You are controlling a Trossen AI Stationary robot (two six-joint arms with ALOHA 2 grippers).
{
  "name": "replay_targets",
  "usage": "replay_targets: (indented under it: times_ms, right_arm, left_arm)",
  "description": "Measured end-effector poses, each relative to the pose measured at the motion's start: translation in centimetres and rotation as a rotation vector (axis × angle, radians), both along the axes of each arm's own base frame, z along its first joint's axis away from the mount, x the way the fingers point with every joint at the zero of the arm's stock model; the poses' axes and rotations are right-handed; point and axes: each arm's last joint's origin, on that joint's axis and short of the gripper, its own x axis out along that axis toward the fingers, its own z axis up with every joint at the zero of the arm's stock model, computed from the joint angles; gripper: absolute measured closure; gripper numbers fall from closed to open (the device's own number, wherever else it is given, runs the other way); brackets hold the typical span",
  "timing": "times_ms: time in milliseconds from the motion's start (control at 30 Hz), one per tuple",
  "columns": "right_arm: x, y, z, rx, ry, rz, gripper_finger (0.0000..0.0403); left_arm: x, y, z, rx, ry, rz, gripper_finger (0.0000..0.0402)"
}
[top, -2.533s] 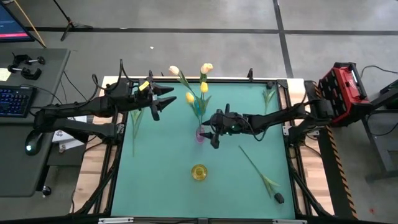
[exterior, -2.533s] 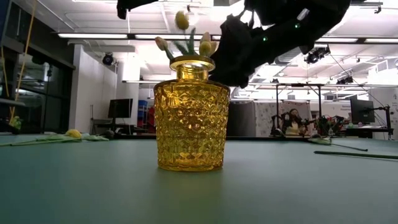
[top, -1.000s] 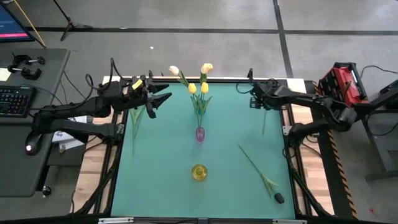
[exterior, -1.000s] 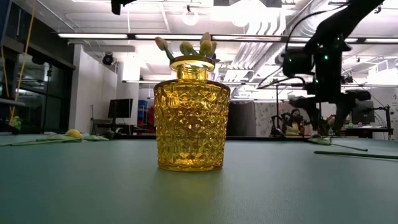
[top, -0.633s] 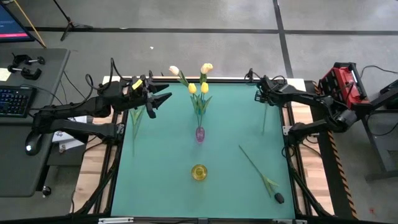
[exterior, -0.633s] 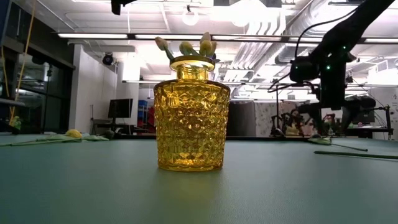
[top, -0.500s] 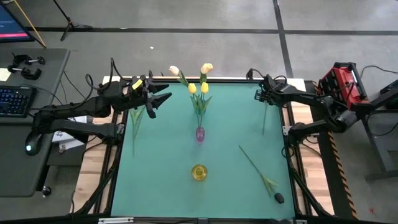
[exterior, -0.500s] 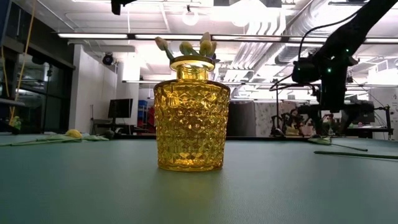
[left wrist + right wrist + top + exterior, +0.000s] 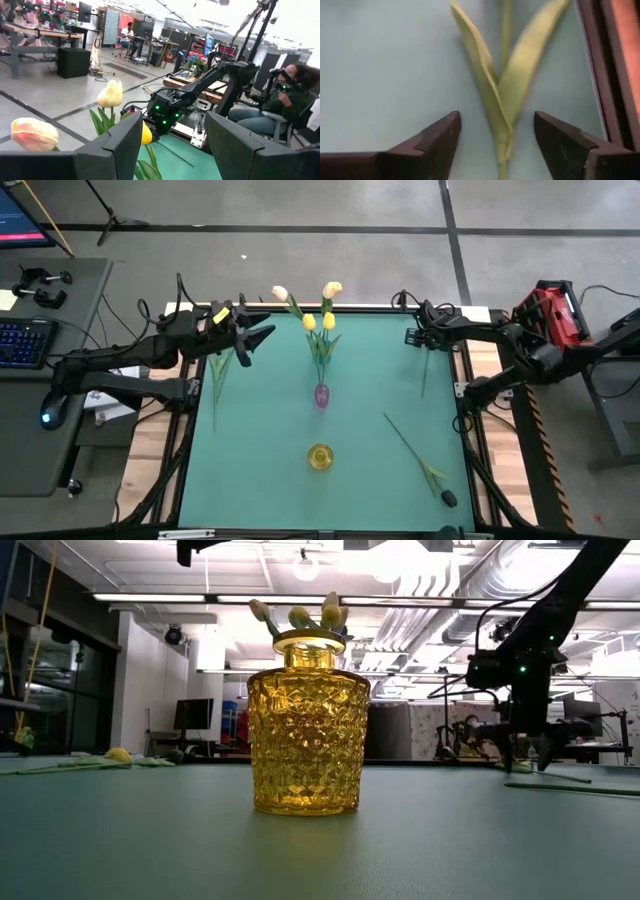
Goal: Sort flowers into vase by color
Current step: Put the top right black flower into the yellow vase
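Right jaws (image 9: 496, 145) spread wide astride a tulip's leaves (image 9: 502, 95), gripping nothing; left jaws (image 9: 172, 145) parted, empty.

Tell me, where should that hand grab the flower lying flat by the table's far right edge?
Probably on the thin stem just below the two leaves, coming straight down. The flower lies flat, and the right hand already straddles it with fingers open.

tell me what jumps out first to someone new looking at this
The yellow glass vase fills the low view, near the table's front centre. Behind it, a small purple vase holds four pale and yellow tulips. The right hand hangs open over a flower at the far right edge.
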Motion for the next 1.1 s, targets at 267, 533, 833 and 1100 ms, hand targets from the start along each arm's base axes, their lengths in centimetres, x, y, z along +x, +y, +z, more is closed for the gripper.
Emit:
replay_targets:
  times_ms: [267,533,833,1100]
  right_arm:
    - [0.5,0.8,1.3,-0.036,-0.034,0.143,0.0375]
    - [1.1,2.8,6.3,-0.195,-0.274,0.391,0.0398]
    - [3.1,7.9,13.8,-0.593,-0.718,0.684,0.0401]
    - [6.3,13.6,18.3,-0.809,-1.166,0.966,0.0402]
  left_arm:
    - [0.0,0.1,0.0,-0.005,-0.004,0.021,0.02]
    - [0.0,0.1,0.0,-0.005,-0.005,0.029,0.02]
    - [0.0,0.1,0.0,-0.004,-0.005,0.029,0.02]
    - [0.0,0.1,0.0,-0.004,-0.005,0.029,0.02]
